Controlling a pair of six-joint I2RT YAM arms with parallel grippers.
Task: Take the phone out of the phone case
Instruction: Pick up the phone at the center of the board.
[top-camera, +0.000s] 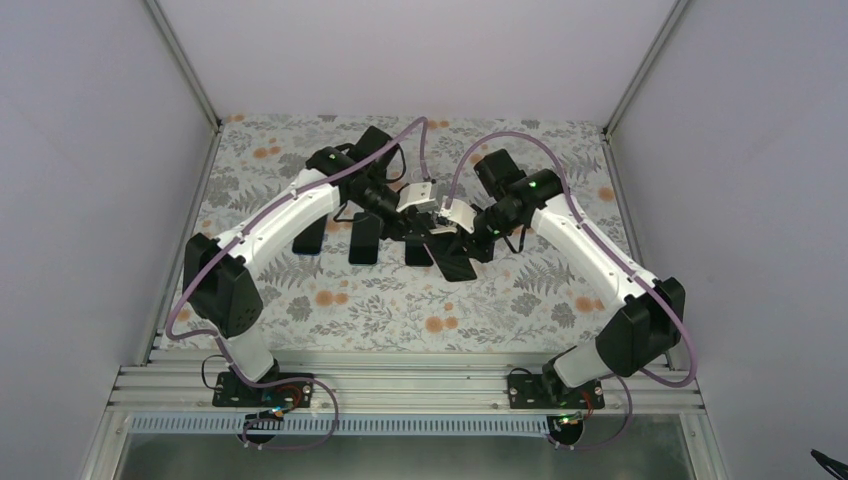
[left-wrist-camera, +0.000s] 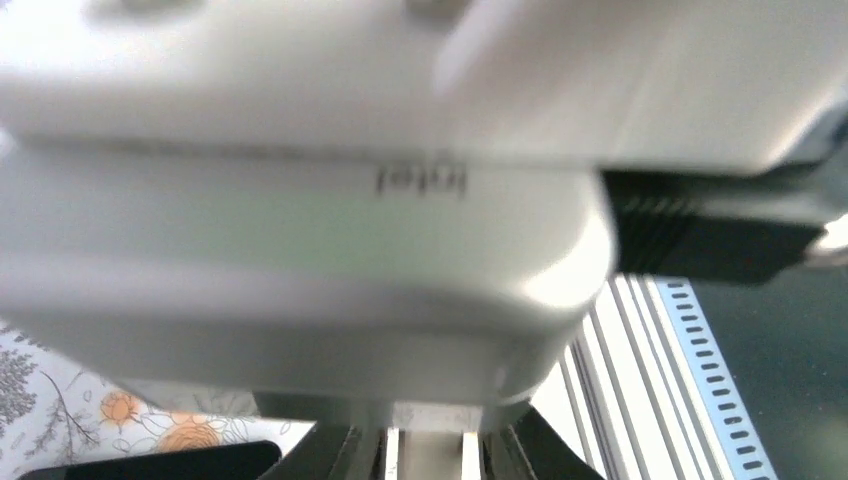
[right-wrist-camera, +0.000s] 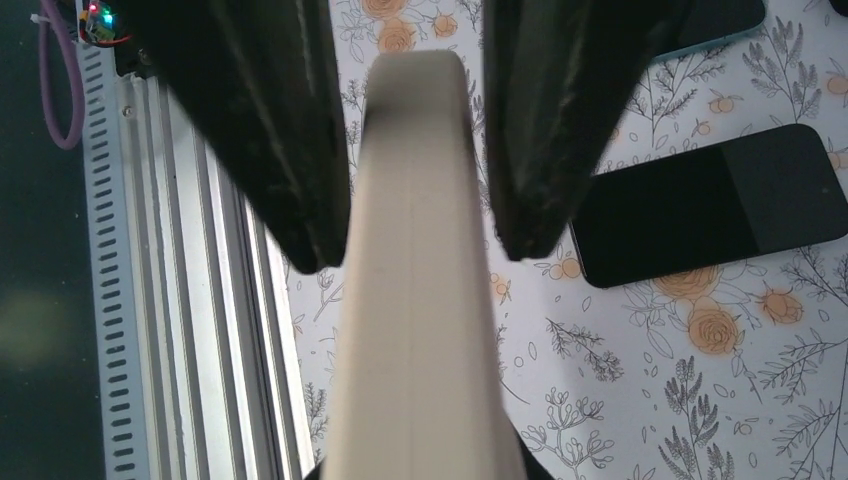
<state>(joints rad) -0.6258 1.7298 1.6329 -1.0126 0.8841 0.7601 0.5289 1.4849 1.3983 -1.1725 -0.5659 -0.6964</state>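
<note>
Both arms meet above the middle of the floral cloth. My right gripper (top-camera: 455, 222) (right-wrist-camera: 420, 255) is shut on a beige phone case (right-wrist-camera: 415, 350), which I see edge-on between its two black fingers (right-wrist-camera: 290, 150). My left gripper (top-camera: 415, 205) (left-wrist-camera: 430, 462) faces it from the other side. Its view is almost wholly blocked by the white camera housing (left-wrist-camera: 300, 230) on the right wrist. At the bottom of that view a beige strip of the case (left-wrist-camera: 432, 455) sits between the fingers with a gap on each side. The phone's dark face shows from above.
Several dark phones lie flat on the cloth under the arms (top-camera: 310, 235) (top-camera: 365, 240) (top-camera: 455, 262). One black phone (right-wrist-camera: 710, 205) and a teal-edged one (right-wrist-camera: 705, 25) lie to the right of the held case. The aluminium rail (top-camera: 400, 385) (right-wrist-camera: 200, 350) runs along the near edge.
</note>
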